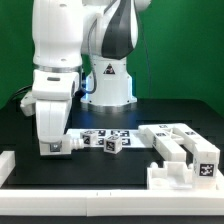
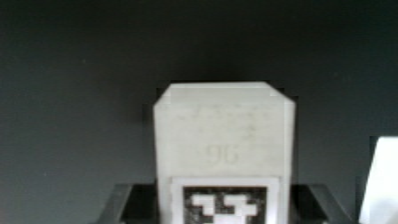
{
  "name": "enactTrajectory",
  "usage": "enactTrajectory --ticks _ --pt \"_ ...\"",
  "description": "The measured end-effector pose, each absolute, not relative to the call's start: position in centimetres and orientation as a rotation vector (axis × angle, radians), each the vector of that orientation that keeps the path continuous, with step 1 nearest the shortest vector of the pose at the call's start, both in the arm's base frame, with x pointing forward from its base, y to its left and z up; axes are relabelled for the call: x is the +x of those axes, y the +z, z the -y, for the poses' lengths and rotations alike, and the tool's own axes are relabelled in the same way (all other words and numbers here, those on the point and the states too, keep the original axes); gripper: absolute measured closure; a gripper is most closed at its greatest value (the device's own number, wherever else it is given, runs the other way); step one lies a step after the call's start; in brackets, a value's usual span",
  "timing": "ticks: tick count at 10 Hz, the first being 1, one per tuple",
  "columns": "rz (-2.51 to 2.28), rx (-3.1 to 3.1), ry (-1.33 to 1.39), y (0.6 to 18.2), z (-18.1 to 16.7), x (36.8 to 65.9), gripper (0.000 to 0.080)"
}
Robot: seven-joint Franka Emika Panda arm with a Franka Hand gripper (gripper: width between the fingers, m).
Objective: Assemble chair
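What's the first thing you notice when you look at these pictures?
The big white robot arm fills the exterior view's left, with its jaws low at the black table. In the wrist view the jaws are closed on a chunky white chair block with a black-and-white square tag. On the exterior view's right sits a blocky, stepped white chair part.

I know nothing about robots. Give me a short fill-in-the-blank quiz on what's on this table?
1. The tabletop is ____ in colour.
2. The gripper has a ____ block between its fingers.
3. The stepped white structure stands to the exterior view's ____ of the gripper.
Missing words: black; white; right.
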State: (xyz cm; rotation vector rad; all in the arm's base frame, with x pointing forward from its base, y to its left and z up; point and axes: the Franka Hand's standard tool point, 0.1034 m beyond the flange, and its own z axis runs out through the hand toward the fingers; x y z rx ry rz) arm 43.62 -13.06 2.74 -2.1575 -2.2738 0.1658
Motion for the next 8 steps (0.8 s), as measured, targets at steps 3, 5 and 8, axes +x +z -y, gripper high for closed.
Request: enactTrajectory --ticks 3,5,8 --pt "2.535 -1.773 0.218 2.5 14.1 43.1 0.0518" --pt "2.68 -1.423 0.253 2.1 14.1 42.9 0.0518" --pt "2.803 -1.109 0.266 1.9 15.0 42.0 0.0518"
